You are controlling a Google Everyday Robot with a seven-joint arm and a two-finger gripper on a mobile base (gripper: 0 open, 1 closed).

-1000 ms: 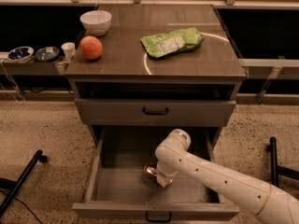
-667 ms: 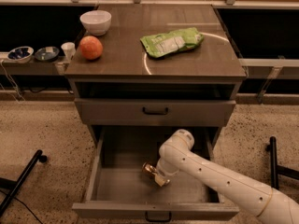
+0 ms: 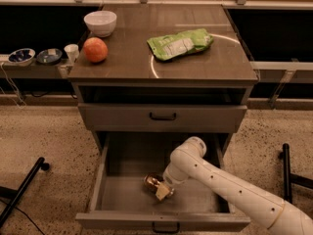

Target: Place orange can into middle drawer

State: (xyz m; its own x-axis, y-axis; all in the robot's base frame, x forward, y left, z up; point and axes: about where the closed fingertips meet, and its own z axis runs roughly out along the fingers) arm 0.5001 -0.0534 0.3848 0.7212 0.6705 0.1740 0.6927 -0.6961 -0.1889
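The orange can [image 3: 152, 182] is a small shiny orange-gold can lying low inside the middle drawer [image 3: 122, 202], the wide deep grey drawer pulled out at the bottom with a black handle on its front. My gripper [image 3: 161, 190] is down inside that drawer, right at the can, at the end of my white arm [image 3: 220, 182] that reaches in from the lower right. The gripper covers part of the can.
A shallower closed drawer [image 3: 163, 116] sits above. On the cabinet top are an orange fruit [image 3: 95, 50], a white bowl [image 3: 100, 23] and a green snack bag [image 3: 180, 44]. Small bowls [image 3: 22, 56] and a cup [image 3: 71, 52] stand on a left ledge. Black legs [image 3: 22, 190] stand on the floor.
The gripper and can have shifted left and toward the drawer's front, staying low inside the drawer.
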